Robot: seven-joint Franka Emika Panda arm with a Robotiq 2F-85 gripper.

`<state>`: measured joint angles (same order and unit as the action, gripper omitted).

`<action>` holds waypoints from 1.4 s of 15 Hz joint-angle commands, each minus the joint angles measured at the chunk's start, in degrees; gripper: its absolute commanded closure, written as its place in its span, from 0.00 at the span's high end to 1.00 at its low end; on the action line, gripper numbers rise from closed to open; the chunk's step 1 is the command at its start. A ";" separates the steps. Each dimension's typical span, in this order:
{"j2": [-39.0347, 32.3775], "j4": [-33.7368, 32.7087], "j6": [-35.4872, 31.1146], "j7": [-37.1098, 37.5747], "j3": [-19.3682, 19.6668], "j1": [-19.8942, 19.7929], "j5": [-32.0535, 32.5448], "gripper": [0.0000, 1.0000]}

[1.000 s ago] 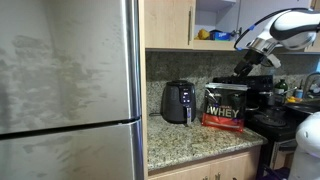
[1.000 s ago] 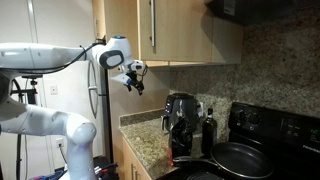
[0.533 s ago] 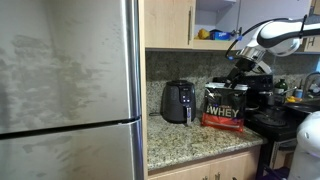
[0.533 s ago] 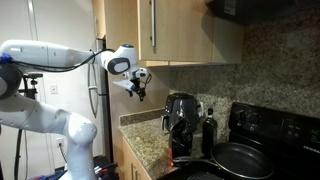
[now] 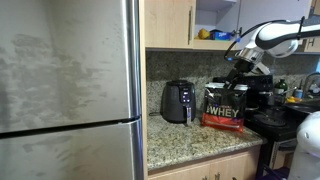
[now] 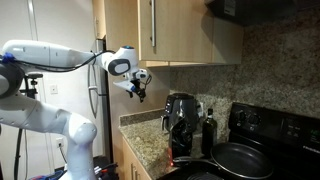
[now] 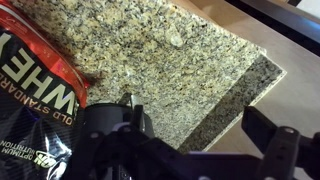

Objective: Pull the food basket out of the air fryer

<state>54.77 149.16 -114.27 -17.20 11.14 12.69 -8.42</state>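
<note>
Gripper (image 6: 138, 88) hovers above counter (image 7: 190, 70), well apart from air fryer (image 5: 178, 100). Jaws wide open, empty. Food basket (image 5: 182, 114) seated in fryer.

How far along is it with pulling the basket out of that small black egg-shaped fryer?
Nothing looks done: the black drawer-like food basket sits closed in the small black egg-shaped air fryer. In hand: the open, empty two-fingered black gripper hangs in the air, apart from the fryer. Left: reach the basket, grip it, pull.
</note>
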 commanded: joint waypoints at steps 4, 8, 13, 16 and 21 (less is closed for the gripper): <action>-4.54 7.48 -28.78 5.52 -11.15 -0.27 -1.28 1.00; -4.30 6.74 -26.70 6.28 -10.55 0.92 -0.42 1.00; -9.69 5.90 -27.50 7.17 -11.50 0.35 0.26 1.00; -20.26 3.67 -33.19 8.72 -14.11 2.40 -0.81 1.00; -25.26 3.04 -40.76 12.70 -16.53 2.57 -0.21 1.00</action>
<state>29.32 152.26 -155.36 -4.79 -5.60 15.10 -9.00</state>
